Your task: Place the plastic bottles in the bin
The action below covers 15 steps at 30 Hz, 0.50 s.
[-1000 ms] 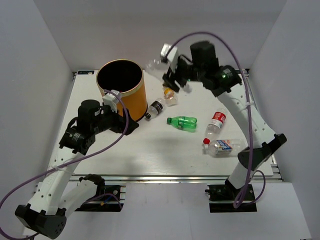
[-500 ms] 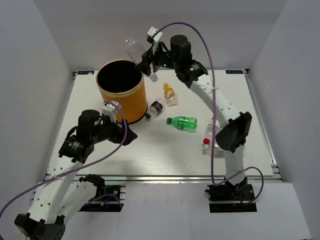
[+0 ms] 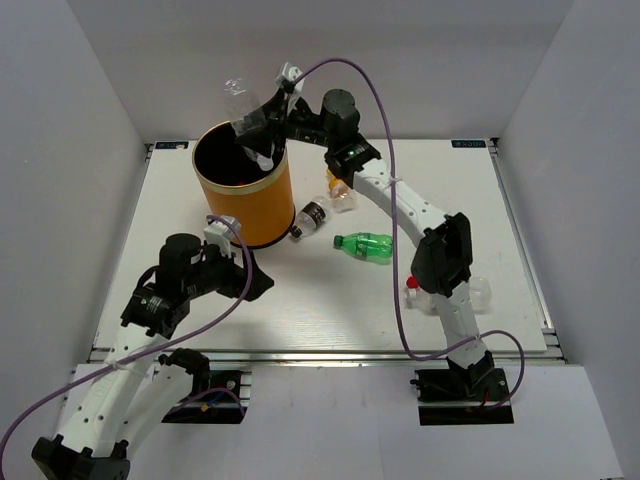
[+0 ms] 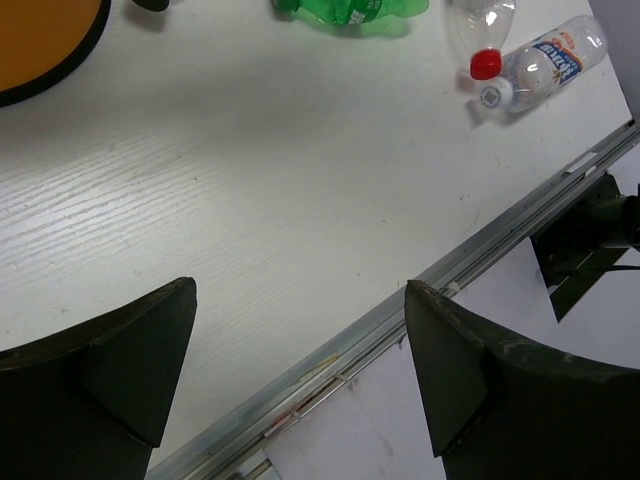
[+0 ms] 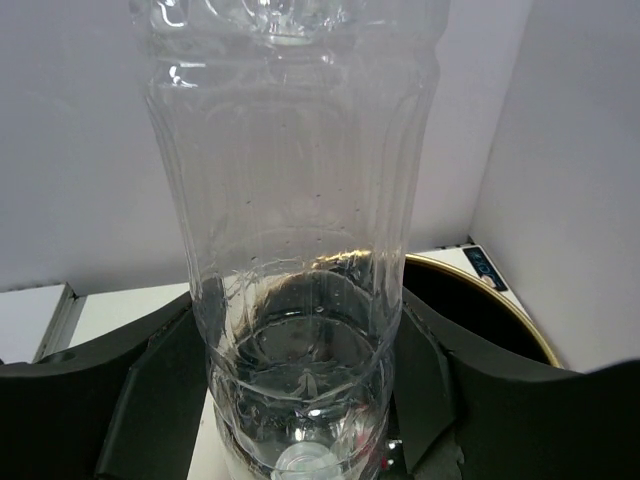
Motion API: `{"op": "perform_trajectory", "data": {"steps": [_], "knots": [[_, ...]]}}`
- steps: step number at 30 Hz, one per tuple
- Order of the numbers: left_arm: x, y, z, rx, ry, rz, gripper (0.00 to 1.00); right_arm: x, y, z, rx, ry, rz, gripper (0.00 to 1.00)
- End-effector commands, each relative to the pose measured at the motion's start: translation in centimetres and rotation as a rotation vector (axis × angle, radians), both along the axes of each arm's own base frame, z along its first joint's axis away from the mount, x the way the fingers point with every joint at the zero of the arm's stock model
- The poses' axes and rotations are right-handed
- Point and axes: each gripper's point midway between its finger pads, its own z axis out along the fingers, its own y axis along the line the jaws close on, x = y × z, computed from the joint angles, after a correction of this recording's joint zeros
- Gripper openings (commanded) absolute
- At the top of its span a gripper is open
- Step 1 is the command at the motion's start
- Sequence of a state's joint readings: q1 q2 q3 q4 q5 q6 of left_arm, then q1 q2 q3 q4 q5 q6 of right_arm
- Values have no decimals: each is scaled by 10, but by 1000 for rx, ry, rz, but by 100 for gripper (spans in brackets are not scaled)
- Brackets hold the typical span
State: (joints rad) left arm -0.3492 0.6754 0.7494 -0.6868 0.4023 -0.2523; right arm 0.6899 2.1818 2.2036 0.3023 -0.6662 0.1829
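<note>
My right gripper [image 3: 260, 128] is shut on a clear plastic bottle [image 3: 240, 102] and holds it tilted above the open mouth of the orange bin [image 3: 262, 205]. In the right wrist view the bottle [image 5: 300, 200] fills the gap between the fingers [image 5: 150, 390], with the bin's rim [image 5: 500, 305] behind. A black-labelled bottle [image 3: 312, 217], a green bottle [image 3: 365, 243] and a yellow-orange-capped bottle [image 3: 340, 190] lie on the table. A red-capped bottle [image 3: 412, 287] lies partly behind the right arm. My left gripper [image 3: 258, 283] is open and empty, low in front of the bin.
The left wrist view shows my open left gripper [image 4: 300, 350] over the table's front metal edge [image 4: 400, 310]. It also shows the green bottle [image 4: 350, 8], a red-capped clear bottle [image 4: 485, 40], a blue-labelled bottle [image 4: 548, 62] and the bin's base [image 4: 40, 45]. White walls close in three sides.
My right arm has swung left with the clear bottle, from the back of the table to above the bin's mouth. My left gripper has drifted slightly toward the near edge.
</note>
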Motion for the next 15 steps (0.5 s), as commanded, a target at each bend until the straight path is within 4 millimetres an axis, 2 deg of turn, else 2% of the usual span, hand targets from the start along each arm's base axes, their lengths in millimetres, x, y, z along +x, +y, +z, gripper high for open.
{"op": "perform_trajectory", "data": {"steps": [1,2,3,4,5,6,7,9,10,11,12,13,14,15], "knots": [[7,-9,8,-39,-34,-24,94,-2,13,12,69,-57,19,38],[9,-10,8,-46,-27,-19,94,-2,16,10,68,-58,16,47],[12,-11,8,-47,-30,-19,96,2,17,3,62,-54,6,78],[17,-13,18,-58,-61,-19,96,5,19,-2,57,-50,-1,90],[23,-15,19,-58,-61,-19,100,9,19,-6,54,-51,-13,90],[28,-18,29,-72,-84,-29,100,11,19,-6,50,-57,-21,90],[34,-23,36,-86,-109,-39,100,17,14,3,64,-69,-54,90],[44,-35,36,-98,-90,-80,100,28,3,15,75,-83,-93,90],[52,-39,37,-98,-101,-94,100,23,-4,41,107,-125,-101,90],[56,-45,34,-95,-92,-107,100,26,-11,47,104,-121,-114,90],[62,-56,27,-88,-68,-144,100,39,-29,55,105,-135,-154,90],[66,-63,26,-88,-65,-156,100,33,-47,85,131,-175,-186,90],[72,-72,29,-100,-81,-181,100,43,-54,78,98,-159,-237,90],[77,-81,35,-105,-94,-198,100,66,-80,69,63,-133,-310,90]]}}
